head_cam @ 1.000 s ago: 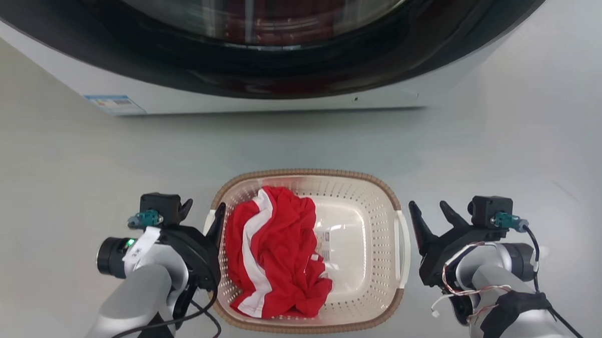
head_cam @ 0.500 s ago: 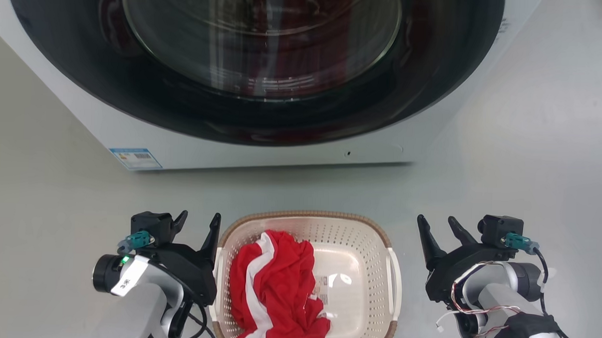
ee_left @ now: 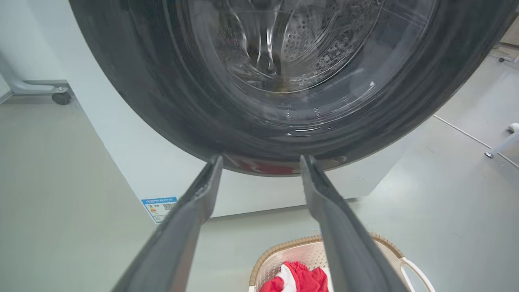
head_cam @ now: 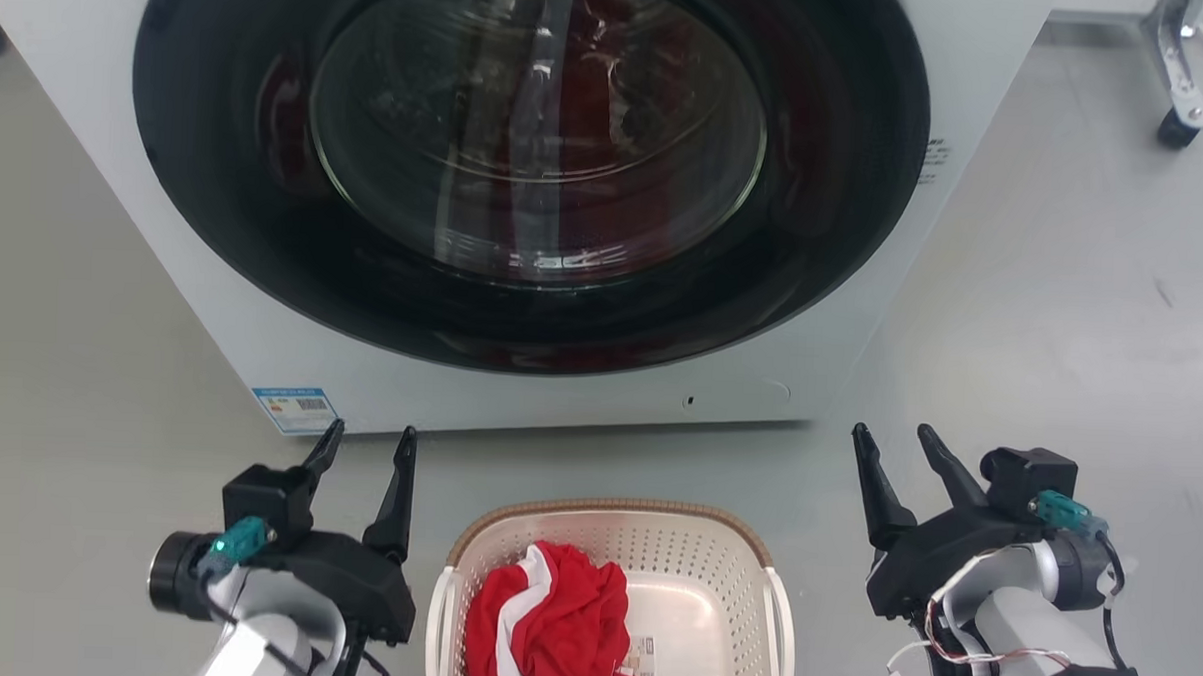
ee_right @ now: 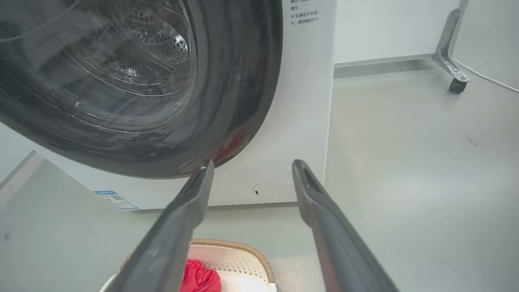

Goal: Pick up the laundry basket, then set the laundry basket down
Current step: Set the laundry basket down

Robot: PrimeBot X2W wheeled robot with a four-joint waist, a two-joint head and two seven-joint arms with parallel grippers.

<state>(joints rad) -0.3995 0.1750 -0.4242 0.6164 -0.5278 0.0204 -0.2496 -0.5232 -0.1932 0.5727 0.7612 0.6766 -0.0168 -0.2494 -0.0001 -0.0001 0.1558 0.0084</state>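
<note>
A: Where does the head camera sit?
B: High, facing forward and down on the washing machine (head_cam: 213,294) and floor (head_cam: 1063,294).
A: And the wrist cameras?
B: Lower and nearer, one either side, facing that same glass door (head_cam: 539,136). All three share it and the far rim of the basket (head_cam: 611,505).

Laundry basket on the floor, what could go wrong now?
The left gripper and right gripper are open and hold nothing; they could miss the laundry basket's thin white handles. The red cloth lies heaped on its left side, so a lift might tilt it.
</note>
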